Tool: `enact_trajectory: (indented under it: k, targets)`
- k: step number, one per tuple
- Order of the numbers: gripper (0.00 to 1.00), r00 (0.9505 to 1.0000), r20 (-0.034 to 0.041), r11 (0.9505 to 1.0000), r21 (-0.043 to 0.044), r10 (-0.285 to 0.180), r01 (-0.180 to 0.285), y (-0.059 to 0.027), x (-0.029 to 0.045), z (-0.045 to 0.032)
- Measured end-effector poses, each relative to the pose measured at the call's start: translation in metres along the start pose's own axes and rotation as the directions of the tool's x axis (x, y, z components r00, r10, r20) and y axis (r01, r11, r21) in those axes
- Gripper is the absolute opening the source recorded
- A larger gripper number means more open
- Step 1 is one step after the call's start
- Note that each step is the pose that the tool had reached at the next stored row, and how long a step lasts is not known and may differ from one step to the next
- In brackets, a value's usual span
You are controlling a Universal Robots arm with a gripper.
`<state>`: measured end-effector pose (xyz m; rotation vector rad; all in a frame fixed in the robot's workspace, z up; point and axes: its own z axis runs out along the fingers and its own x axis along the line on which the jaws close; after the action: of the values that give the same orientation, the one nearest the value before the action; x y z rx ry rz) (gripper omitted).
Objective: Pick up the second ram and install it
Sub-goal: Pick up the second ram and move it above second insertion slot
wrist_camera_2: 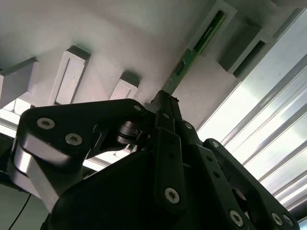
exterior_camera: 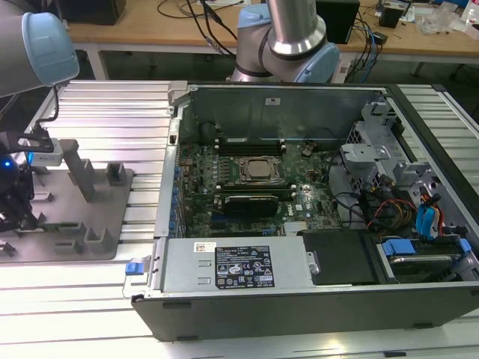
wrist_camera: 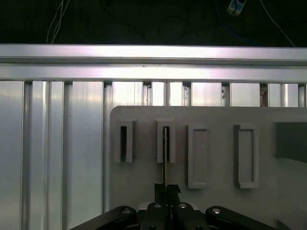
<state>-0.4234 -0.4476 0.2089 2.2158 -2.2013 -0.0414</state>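
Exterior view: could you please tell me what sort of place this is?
Probably a robotics lab bench for computer assembly: an open computer case on an aluminium slatted table, a grey fixture tray holding the second ram, and cable-strewn desks behind.

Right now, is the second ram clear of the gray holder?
No: in the second wrist view the second ram sits end-first in a slot of the gray holder, with the hand closed on it.
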Motion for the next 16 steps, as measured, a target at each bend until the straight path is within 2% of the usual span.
enact_trajectory:
  k: [3, 8, 11, 15, 16]
  targets:
    - [0.09, 1.0000, 0.0003, 1.0000, 0.0001, 0.005, -0.005, 0.0000, 0.0000, 0.0000]
    - [0.09, 1.0000, 0.0002, 1.0000, 0.0000, 0.005, -0.005, 0.0003, -0.0001, -0.0113]
    - [0.09, 1.0000, 0.0002, 1.0000, 0.0000, 0.005, -0.005, 0.0007, -0.0002, -0.0259]
    - [0.09, 1.0000, 0.0002, 1.0000, 0.0000, 0.005, -0.005, 0.0011, -0.0002, -0.0354]
    - [0.09, 1.0000, 0.0003, 1.0000, 0.0001, 0.005, -0.005, 0.0012, -0.0003, -0.0400]
